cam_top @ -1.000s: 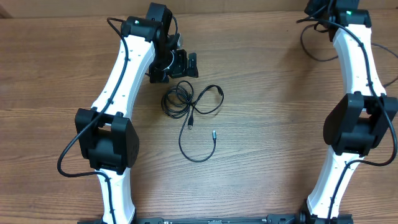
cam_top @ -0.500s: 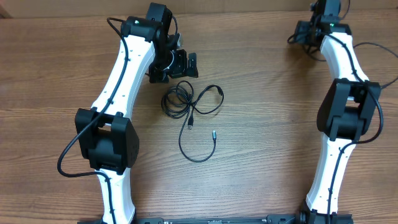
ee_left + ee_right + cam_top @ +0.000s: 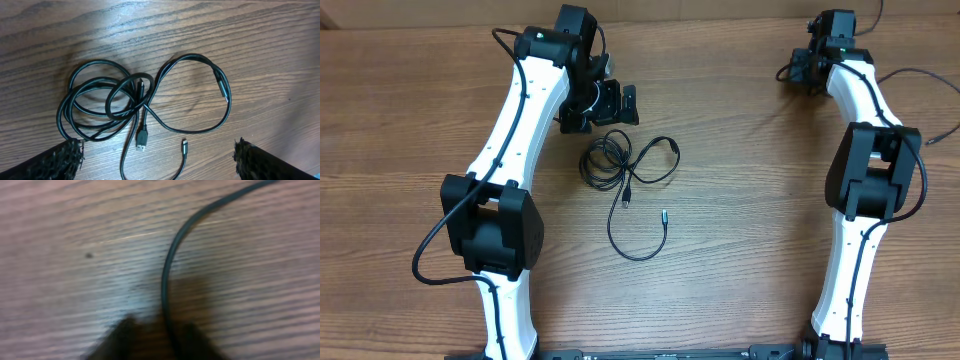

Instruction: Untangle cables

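The left tool (image 3: pixel 158 159) hangs spread open just above the cables (image 3: pixel 144 102) — a coil and crossed loops on the tabletop (image 3: pixel 270 60) — and should pinch one outer strand only, clear of the crossing; the right tool (image 3: pixel 804 68), well apart, is slightly open; whether it is closing cannot be told.

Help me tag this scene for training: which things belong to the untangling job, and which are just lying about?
Job: the tangled cables; the thin cord by the right gripper.
Not the job: the wooden table; the thick wires on the arms.
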Controlling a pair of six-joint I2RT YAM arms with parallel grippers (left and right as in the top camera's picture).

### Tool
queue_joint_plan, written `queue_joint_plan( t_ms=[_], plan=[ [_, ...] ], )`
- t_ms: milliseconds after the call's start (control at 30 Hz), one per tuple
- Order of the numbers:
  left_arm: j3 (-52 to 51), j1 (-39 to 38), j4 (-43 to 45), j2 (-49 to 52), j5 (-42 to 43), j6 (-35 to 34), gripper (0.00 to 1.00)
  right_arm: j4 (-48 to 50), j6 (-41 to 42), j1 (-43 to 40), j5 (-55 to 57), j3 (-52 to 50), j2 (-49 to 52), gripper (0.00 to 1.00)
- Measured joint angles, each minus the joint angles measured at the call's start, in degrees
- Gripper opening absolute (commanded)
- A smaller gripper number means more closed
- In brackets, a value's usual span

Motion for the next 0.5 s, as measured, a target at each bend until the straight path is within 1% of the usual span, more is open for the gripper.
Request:
queue_joint_plan(
  t_ms=[267,500],
  plan=[
    [0.00,0.00,0.02,0.00,0.00,0.00,1.00,-0.94,2.86,-0.15,-0.52,0.37,0.00,0.04],
    [0.00,0.00,0.02,0.00,0.00,0.00,1.00,-0.48,10.40,-0.15,-0.52,0.33,-0.81,0.04]
  ],
)
